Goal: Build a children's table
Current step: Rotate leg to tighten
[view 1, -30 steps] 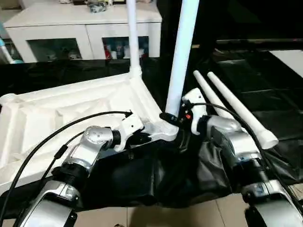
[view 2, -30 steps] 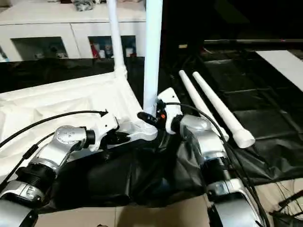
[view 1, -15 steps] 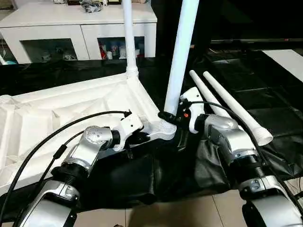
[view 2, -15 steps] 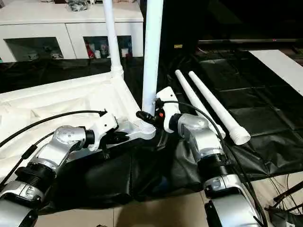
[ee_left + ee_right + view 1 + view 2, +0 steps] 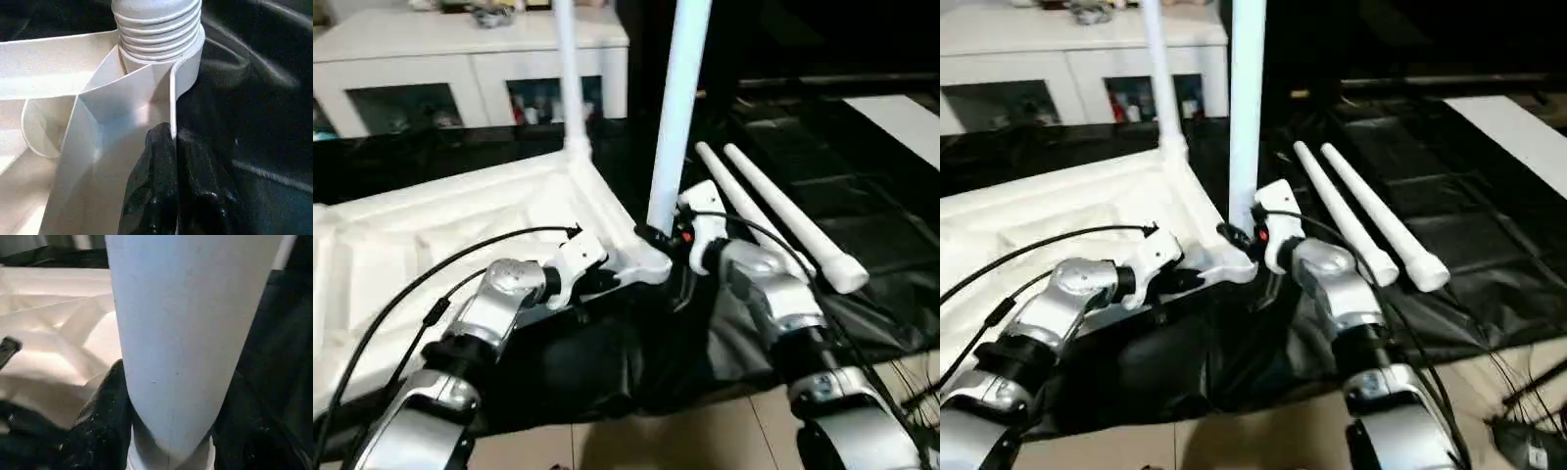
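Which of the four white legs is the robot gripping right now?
The near upright leg, standing in the tabletop's front corner socket; the right gripper clamps its base.

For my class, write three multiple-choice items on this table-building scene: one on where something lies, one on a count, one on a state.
1. Where do the loose legs lie?
A. On the black cover, to the right of the tabletop
B. On top of the cabinet
C. Inside the tabletop

2. How many legs stand upright in corner sockets?
A. None
B. Two
C. Four

3. What is the right end effector doing?
A. Hanging open, far from any part
B. Pinching the tabletop rim
C. Closed around the near upright leg

Answers:
1 A: the two loose legs lie side by side on the black cover, right of the tabletop.
2 B: the near upright leg and the far upright leg both stand in sockets.
3 C: the right end effector closes around the near upright leg's base, while the left end effector is shut on the tabletop's rim.
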Controlling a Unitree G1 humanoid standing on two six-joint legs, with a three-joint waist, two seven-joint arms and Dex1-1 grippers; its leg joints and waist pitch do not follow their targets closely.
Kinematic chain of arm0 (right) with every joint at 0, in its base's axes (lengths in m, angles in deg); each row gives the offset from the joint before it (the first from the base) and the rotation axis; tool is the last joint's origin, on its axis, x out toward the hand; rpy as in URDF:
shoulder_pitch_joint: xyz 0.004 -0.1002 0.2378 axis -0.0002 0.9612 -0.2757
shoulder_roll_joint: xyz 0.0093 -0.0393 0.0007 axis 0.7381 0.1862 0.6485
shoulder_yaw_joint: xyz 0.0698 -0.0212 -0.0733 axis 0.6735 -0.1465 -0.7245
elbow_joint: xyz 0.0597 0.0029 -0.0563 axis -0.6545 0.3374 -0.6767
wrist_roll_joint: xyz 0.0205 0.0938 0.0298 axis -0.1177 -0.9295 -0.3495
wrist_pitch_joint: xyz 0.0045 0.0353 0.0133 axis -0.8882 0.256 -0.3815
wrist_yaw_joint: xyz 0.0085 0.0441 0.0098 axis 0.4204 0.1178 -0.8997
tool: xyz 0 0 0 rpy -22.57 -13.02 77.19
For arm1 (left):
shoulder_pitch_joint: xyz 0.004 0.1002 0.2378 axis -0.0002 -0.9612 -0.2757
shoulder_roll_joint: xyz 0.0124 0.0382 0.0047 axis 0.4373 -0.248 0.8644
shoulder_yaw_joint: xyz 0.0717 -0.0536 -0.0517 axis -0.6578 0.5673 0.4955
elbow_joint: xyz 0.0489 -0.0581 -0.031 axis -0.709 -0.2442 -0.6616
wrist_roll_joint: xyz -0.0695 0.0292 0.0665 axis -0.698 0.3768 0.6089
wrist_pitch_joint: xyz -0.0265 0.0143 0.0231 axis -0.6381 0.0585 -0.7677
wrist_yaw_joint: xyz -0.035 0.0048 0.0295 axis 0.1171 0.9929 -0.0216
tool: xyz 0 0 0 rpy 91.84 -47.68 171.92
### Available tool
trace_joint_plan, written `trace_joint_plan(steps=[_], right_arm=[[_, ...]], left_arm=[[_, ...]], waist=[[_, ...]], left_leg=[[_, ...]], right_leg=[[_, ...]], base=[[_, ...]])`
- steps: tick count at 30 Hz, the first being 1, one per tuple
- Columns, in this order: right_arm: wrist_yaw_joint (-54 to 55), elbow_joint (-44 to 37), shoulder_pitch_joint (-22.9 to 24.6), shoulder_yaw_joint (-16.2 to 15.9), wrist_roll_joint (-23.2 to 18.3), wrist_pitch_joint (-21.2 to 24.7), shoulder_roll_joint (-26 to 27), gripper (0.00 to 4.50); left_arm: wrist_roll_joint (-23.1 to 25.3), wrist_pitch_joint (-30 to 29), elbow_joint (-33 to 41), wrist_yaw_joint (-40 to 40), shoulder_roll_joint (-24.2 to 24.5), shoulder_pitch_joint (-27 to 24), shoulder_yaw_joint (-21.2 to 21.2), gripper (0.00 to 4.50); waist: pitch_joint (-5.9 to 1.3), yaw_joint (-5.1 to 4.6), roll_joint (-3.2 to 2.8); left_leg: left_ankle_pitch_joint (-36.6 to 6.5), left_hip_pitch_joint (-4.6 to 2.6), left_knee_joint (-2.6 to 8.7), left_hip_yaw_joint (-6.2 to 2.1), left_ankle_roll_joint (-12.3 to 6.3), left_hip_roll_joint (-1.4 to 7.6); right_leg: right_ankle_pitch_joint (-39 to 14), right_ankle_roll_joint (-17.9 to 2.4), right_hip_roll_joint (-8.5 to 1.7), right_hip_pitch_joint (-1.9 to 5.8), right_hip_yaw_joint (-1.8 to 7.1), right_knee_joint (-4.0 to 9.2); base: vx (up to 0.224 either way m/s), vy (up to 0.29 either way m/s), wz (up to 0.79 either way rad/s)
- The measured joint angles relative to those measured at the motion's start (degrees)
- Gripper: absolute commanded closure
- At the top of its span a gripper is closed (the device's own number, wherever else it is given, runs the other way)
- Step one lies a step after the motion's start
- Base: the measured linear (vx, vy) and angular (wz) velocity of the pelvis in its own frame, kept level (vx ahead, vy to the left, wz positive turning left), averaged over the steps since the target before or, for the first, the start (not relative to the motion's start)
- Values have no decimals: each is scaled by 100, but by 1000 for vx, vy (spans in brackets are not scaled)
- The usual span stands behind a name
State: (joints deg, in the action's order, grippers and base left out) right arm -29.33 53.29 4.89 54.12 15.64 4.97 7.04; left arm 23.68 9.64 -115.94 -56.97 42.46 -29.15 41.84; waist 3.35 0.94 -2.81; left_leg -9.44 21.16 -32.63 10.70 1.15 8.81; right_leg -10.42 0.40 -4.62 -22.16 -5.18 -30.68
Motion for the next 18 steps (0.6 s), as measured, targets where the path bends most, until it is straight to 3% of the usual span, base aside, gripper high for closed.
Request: trace_joint_plan(steps=[1, 2, 3, 4, 5, 6, 7, 8, 9, 10, 11, 12, 14, 18], right_arm=[[249, 126, -67, 39, 17, -39, 77, 266], [633, 324, -197, 128, 30, -46, 202, 266], [927, 448, -281, 207, 65, -47, 272, 266], [1131, 506, -306, 270, 71, -52, 280, 266], [1302, 612, -386, 275, 110, -52, 308, 266], [1467, 715, -494, 298, 137, -52, 348, 266], [1654, 821, -592, 305, 194, -52, 404, 266], [1951, 929, -707, 381, 249, -64, 429, 266], [2110, 1007, -777, 427, 271, -63, 430, 266], [2170, 1084, -825, 457, 270, -62, 444, 266], [2302, 1191, -915, 470, 271, -64, 503, 266], [2407, 1309, -975, 475, 271, -64, 534, 266], [2606, 1459, -1076, 497, 274, -88, 579, 266], [2869, 1643, -1182, 610, 282, -185, 663, 266]], left_arm=[[16, -111, -64, 130, -84, 73, 1, 450], [49, -290, -152, 353, -229, 180, 14, 450], [82, -430, -237, 532, -358, 287, 6, 450], [149, -555, -293, 692, -470, 373, 3, 450], [161, -605, -293, 836, -564, 405, 27, 450], [158, -684, -316, 971, -669, 444, 83, 450], [155, -768, -355, 1081, -756, 503, 117, 450], [170, -987, -538, 1312, -942, 753, 118, 450], [175, -1075, -600, 1490, -1094, 835, 113, 450], [176, -1108, -621, 1613, -1150, 849, 114, 450], [177, -1157, -703, 1706, -1174, 911, 117, 450], [185, -1219, -794, 1767, -1237, 994, 115, 450], [235, -1313, -899, 1896, -1335, 1102, 114, 450], [285, -1490, -940, 2123, -1472, 1202, 121, 450]], waist=[[16, -28, -14], [33, -22, -17], [47, 4, 4], [14, 81, 188], [28, 116, 297], [59, 166, 263], [64, 242, 174], [1, 246, 12], [-7, 200, 46], [-24, 171, 89], [-27, 115, 118], [-27, 102, 129], [-25, 94, 136], [-24, 109, 138]], left_leg=[[0, -19, 20, -10, 0, 1], [0, -8, 96, 24, 0, 2], [1, -13, 134, 91, 1, 0], [2, -88, 183, 303, 3, -8], [-53, -104, 85, 343, 67, -26], [-328, -91, -263, 110, 98, -21], [-356, -89, -523, -245, 50, -69], [-516, -135, -401, -445, 283, -71], [-438, -125, -301, -382, 277, -46], [-354, -128, -220, -296, 266, -37], [-360, -127, -226, -244, 247, -45], [-364, -133, -222, -215, 242, -43], [-366, -175, -145, -159, 242, -43], [-363, -165, -92, -157, 245, -34]], right_leg=[[-47, -5, -13, 25, -44, 11], [-183, -84, -26, 67, -59, -110], [-394, -212, -57, 53, -19, -346], [-514, -272, -105, 16, 116, -543], [-477, -126, -138, -63, 185, -524], [-467, -107, -157, -78, 126, -515], [-465, -92, -164, -33, 11, -505], [-429, -56, -175, -51, -151, -452], [-397, -60, -152, -60, -130, -379], [-231, -220, -101, -71, -35, -310], [46, -351, -81, -61, 51, -261], [116, -325, -76, -52, 96, -251], [59, -220, -76, -56, 142, -231], [38, -182, -73, -70, 139, -233]], base=[[0, 0, 0], [0, 0, 0], [-78, -22, 18], [-6, -99, 20], [-6, -99, 20], [67, -63, -26], [105, 57, -48], [105, 57, -48], [72, 48, 10], [-24, 11, 32], [-24, 11, 32], [0, 0, 0], [0, 0, 0], [0, 0, 0]])
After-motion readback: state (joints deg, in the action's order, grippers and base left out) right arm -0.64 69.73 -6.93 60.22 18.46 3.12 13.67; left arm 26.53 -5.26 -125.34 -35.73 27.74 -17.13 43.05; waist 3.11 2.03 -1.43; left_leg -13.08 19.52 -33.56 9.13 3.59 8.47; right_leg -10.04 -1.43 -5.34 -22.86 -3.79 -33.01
